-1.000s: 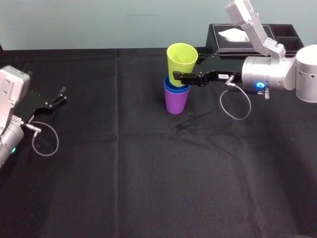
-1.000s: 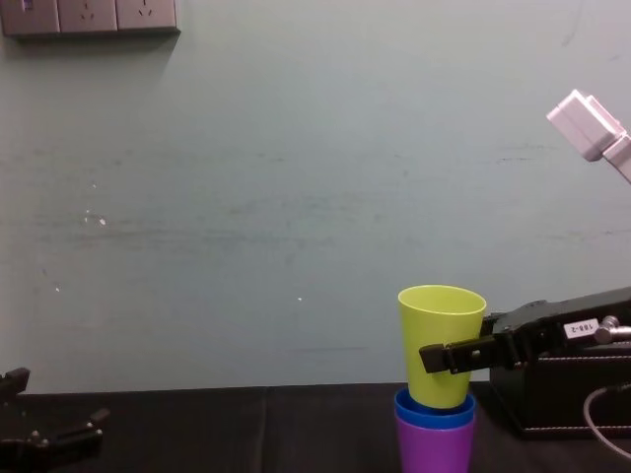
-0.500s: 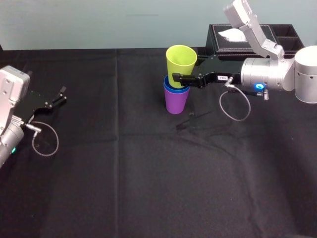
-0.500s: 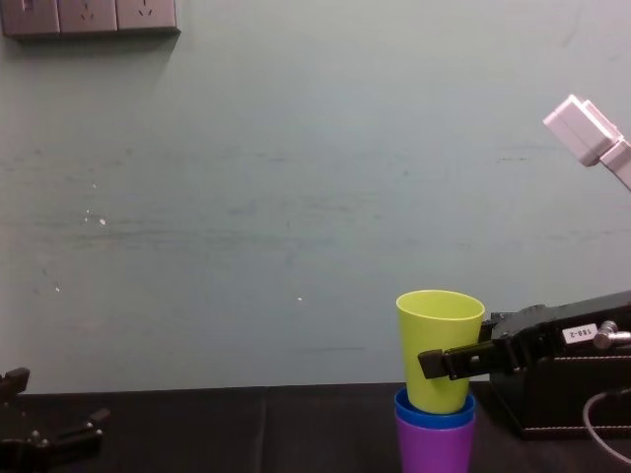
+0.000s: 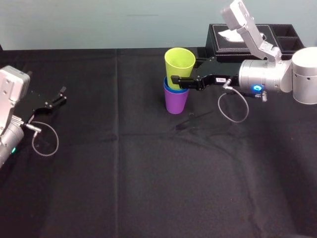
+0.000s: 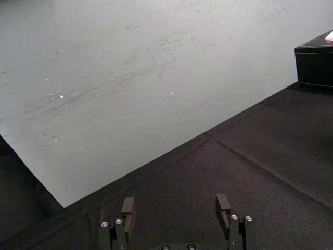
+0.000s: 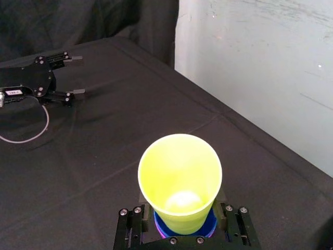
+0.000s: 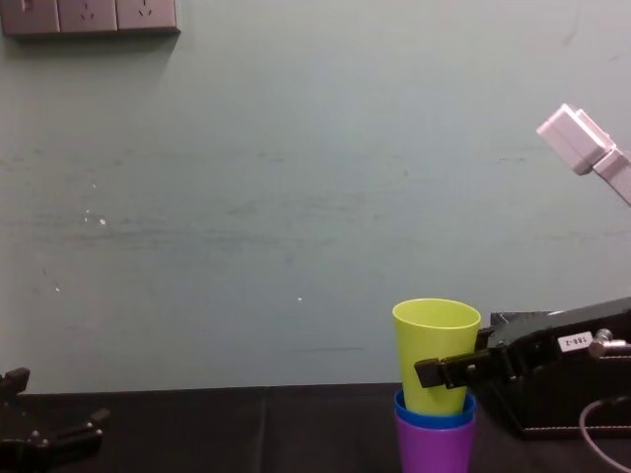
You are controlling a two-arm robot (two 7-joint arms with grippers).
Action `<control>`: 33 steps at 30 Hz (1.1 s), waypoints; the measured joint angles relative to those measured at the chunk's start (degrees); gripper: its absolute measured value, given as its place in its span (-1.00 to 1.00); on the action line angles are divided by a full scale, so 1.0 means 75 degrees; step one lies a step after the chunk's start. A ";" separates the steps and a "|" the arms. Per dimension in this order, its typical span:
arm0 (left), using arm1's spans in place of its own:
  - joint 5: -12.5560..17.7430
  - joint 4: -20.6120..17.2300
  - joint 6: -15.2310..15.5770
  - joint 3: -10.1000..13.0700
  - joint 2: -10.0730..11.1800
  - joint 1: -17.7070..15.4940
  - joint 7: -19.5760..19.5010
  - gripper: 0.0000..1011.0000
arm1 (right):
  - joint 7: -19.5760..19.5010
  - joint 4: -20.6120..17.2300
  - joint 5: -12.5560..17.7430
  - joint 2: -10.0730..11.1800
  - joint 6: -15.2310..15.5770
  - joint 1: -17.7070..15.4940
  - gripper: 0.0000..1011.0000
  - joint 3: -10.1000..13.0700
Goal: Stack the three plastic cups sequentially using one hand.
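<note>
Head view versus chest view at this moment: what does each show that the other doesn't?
Head view: the tissue on the box. Chest view: wall sockets. Both: the right claw shut on the yellow cup, nested in the blue cup and purple cup; the left claw open, parked at left.

A bench [image 5: 148, 173] draped in black cloth stands before a pale green wall [image 8: 246, 197]. A black tissue box [image 5: 220, 43] sits far right, and wall sockets [image 8: 89, 16] are high on the left.
</note>
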 joint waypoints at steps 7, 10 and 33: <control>0.0000 0.0000 0.0000 0.0000 0.0000 0.0000 0.0000 1.00 | 0.0011 0.0077 -0.0036 -0.0050 0.0004 0.0015 0.41 -0.0026; 0.0000 0.0000 0.0000 0.0000 0.0000 0.0000 0.0000 1.00 | 0.0020 0.0114 -0.0053 -0.0072 0.0002 0.0022 0.41 -0.0038; 0.0000 0.0000 0.0000 0.0000 0.0000 0.0000 0.0000 1.00 | 0.0029 0.0276 -0.0124 -0.0143 -0.0037 -0.0035 0.41 -0.0043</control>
